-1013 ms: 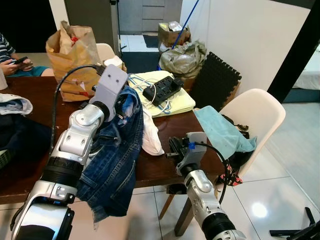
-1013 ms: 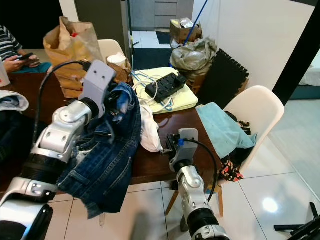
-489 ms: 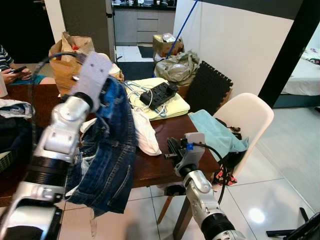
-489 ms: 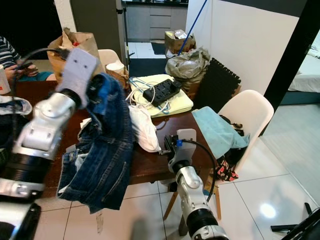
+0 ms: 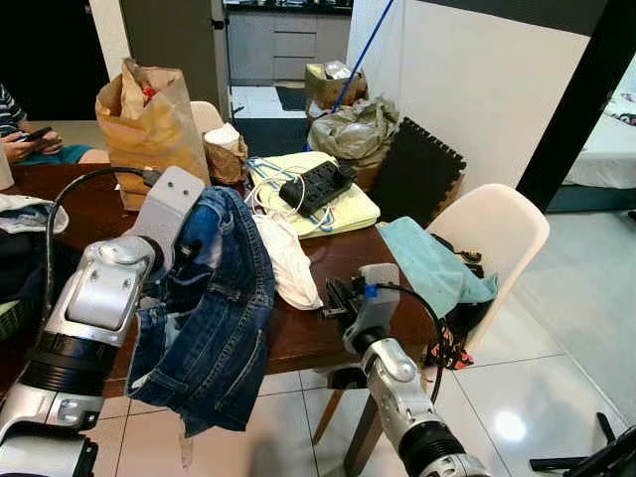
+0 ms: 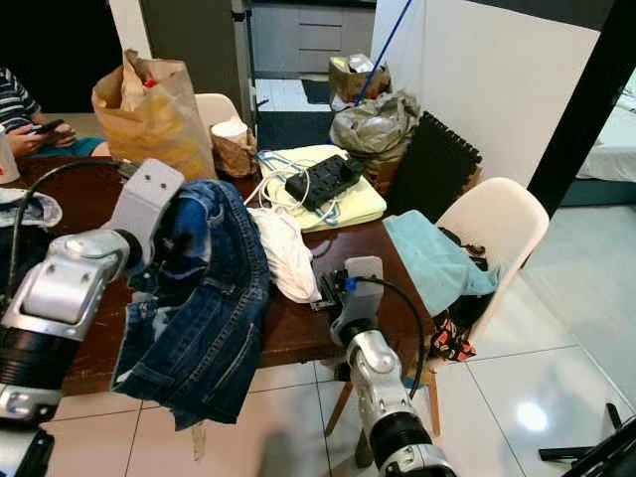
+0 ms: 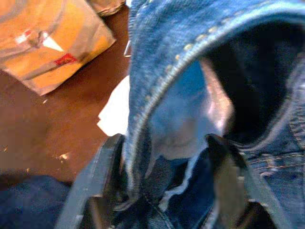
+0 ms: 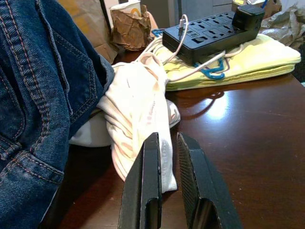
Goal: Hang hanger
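Note:
Blue jeans (image 5: pixel 219 318) hang from my left gripper (image 7: pixel 167 191), which is shut on the bunched waistband above the near edge of the brown table (image 5: pixel 308 333). The legs dangle past the table edge toward the floor. Denim hides most of the fingers (image 7: pixel 102 181). My right gripper (image 8: pixel 169 191) hovers low over the table's front right part, slightly open with nothing in it, pointing at a white cloth (image 5: pixel 288 263) beside the jeans. Thin blue and white loops (image 5: pixel 268 174), hangers or cords, lie by a black power strip (image 5: pixel 318 184).
The power strip rests on a folded yellow cloth (image 5: pixel 348 209). A paper bag (image 5: pixel 149 114) stands at the back. A white chair (image 5: pixel 497 229) with a teal cloth (image 5: pixel 437 263) is at the right. A person (image 5: pixel 20 139) sits at far left. Tiled floor lies below.
My left arm has come down and toward me with the jeans after being raised higher half a second ago. The right gripper has stayed put. The camera has shifted slightly.

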Motion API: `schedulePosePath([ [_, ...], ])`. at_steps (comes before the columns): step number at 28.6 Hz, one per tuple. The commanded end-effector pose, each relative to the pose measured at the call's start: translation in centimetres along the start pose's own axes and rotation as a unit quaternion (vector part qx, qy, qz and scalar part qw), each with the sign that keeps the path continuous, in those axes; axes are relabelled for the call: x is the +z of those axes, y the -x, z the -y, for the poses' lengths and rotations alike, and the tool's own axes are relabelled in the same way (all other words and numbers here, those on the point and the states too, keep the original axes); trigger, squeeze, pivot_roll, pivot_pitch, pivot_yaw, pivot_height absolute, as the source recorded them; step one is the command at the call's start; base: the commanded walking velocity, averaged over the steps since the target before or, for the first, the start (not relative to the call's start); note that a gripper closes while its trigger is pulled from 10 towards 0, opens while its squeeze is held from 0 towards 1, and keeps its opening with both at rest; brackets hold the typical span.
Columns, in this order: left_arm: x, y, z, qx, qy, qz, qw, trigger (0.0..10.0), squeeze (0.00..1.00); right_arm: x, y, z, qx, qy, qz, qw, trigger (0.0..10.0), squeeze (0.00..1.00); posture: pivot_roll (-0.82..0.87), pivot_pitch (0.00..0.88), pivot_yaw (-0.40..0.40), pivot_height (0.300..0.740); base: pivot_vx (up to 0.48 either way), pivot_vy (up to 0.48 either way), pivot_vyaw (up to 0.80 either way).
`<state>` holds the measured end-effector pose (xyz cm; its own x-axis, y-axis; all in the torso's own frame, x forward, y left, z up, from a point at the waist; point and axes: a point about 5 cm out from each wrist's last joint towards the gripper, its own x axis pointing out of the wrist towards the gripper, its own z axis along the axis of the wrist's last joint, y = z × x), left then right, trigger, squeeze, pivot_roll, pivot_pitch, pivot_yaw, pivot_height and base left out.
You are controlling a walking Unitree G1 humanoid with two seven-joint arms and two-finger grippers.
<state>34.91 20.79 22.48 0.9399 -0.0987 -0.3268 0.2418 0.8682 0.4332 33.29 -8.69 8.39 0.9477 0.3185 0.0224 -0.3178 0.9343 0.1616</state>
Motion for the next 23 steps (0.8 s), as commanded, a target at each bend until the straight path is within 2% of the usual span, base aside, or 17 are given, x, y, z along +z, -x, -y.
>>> schedulePosePath([
  [1, -0.1, 0.1, 0.1, -0.011, -0.004, -0.006, 1.000, 10.0, 0.00, -0.1, 0.0, 0.1, 0.000, 0.004, -0.007, 1.000, 10.0, 0.00, 0.09, 0.000, -0.069, 0.740, 0.000, 0.000, 0.00],
  [2, 0.6, 0.5, 0.4, -0.031, 0.013, 0.012, 0.999, 10.0, 1.00, -0.1, 0.0, 0.1, 0.000, 0.004, -0.008, 1.000, 10.0, 0.00, 0.08, 0.000, -0.068, 0.740, 0.000, 0.000, 0.00],
  [3, 0.6, 0.5, 0.4, -0.031, 0.013, 0.012, 0.999, 10.0, 1.00, -0.1, 0.0, 0.1, 0.000, 0.004, -0.008, 1.000, 10.0, 0.00, 0.08, 0.000, -0.068, 0.740, 0.000, 0.000, 0.00],
  [4, 1.4, 1.0, 0.7, -0.058, 0.018, 0.023, 0.998, 10.0, 1.00, -0.1, 0.0, 0.1, 0.001, 0.004, -0.008, 1.000, 10.0, 0.00, 0.08, 0.000, -0.068, 0.740, 0.000, 0.000, 0.00],
  [6, 2.0, 1.5, 1.0, -0.079, 0.003, 0.028, 0.996, 10.0, 1.00, -0.1, 0.0, 0.2, 0.001, 0.005, -0.009, 1.000, 10.0, 0.00, 0.08, 0.000, -0.069, 0.740, 0.000, 0.000, 0.00],
  [7, 2.3, 1.8, 1.1, -0.083, -0.015, 0.029, 0.996, 10.0, 0.00, -0.1, 0.0, 0.3, 0.001, 0.005, -0.010, 1.000, 10.0, 0.00, 0.08, 0.000, -0.070, 0.740, 0.000, 0.000, 0.00],
  [10, 3.0, 2.0, 1.1, -0.081, -0.030, 0.054, 0.995, 10.0, 0.00, -0.1, 0.0, 0.3, 0.000, 0.006, -0.011, 1.000, 10.0, 0.00, 0.08, 0.000, -0.070, 0.740, 0.000, 0.000, 0.00],
  [12, 5.4, 2.7, 0.8, -0.080, 0.014, 0.125, 0.989, 10.0, 0.00, 0.0, 0.0, 0.5, 0.000, 0.008, -0.011, 1.000, 10.0, 0.00, 0.08, 0.000, -0.070, 0.740, 0.000, 0.000, 0.00],
  [13, 5.4, 2.7, 0.8, -0.080, 0.014, 0.125, 0.989, 10.0, 0.00, 0.0, 0.0, 0.5, 0.000, 0.008, -0.011, 1.000, 10.0, 0.00, 0.08, 0.000, -0.070, 0.740, 0.000, 0.000, 0.00],
  [14, 6.8, 3.7, 0.3, -0.078, 0.058, 0.165, 0.981, 10.0, 0.00, 0.0, 0.0, 0.6, -0.001, 0.008, -0.010, 1.000, 10.0, 0.00, 0.08, 0.000, -0.069, 0.740, 0.000, 0.000, 0.00],
  [15, 6.8, 3.7, 0.3, -0.078, 0.058, 0.165, 0.981, 10.0, 0.00, 0.0, 0.0, 0.6, -0.001, 0.008, -0.010, 1.000, 10.0, 0.00, 0.08, 0.000, -0.069, 0.740, 0.000, 0.000, 0.00],
  [17, 7.3, 4.2, -1.1, -0.016, 0.073, 0.188, 0.979, 10.0, 0.00, 0.1, 0.0, 0.6, -0.002, 0.008, -0.008, 1.000, 10.0, 0.00, 0.08, 0.000, -0.070, 0.740, 0.000, 0.000, 0.00],
  [18, 7.3, 4.2, -1.1, -0.016, 0.073, 0.188, 0.979, 10.0, 0.00, 0.1, 0.0, 0.6, -0.002, 0.008, -0.008, 1.000, 10.0, 0.00, 0.08, 0.000, -0.070, 0.740, 0.000, 0.000, 0.00],
  [20, 7.3, 4.6, -2.1, 0.037, 0.082, 0.201, 0.976, 10.0, 0.00, 0.2, 0.1, 0.7, -0.003, 0.009, -0.003, 1.000, 10.0, 0.00, 0.08, 0.000, -0.072, 0.740, 0.000, 0.000, 0.00],
  [21, 7.3, 4.6, -2.1, 0.037, 0.082, 0.201, 0.976, 10.0, 0.00, 0.2, 0.1, 0.7, -0.003, 0.009, -0.003, 1.000, 10.0, 0.00, 0.08, 0.000, -0.072, 0.740, 0.000, 0.000, 0.00],
  [22, 6.7, 5.3, -3.9, 0.138, 0.112, 0.206, 0.962, 10.0, 0.00, 0.6, 0.1, 0.9, -0.012, -0.001, 0.016, 1.000, 10.0, 0.00, 0.08, 0.000, -0.077, 0.740, 0.000, 0.000, 0.00],
  [23, 6.7, 5.3, -3.9, 0.138, 0.112, 0.206, 0.962, 10.0, 0.00, 0.6, 0.1, 0.9, -0.012, -0.001, 0.016, 1.000, 10.0, 0.00, 0.08, 0.000, -0.077, 0.740, 0.000, 0.000, 0.00],
])
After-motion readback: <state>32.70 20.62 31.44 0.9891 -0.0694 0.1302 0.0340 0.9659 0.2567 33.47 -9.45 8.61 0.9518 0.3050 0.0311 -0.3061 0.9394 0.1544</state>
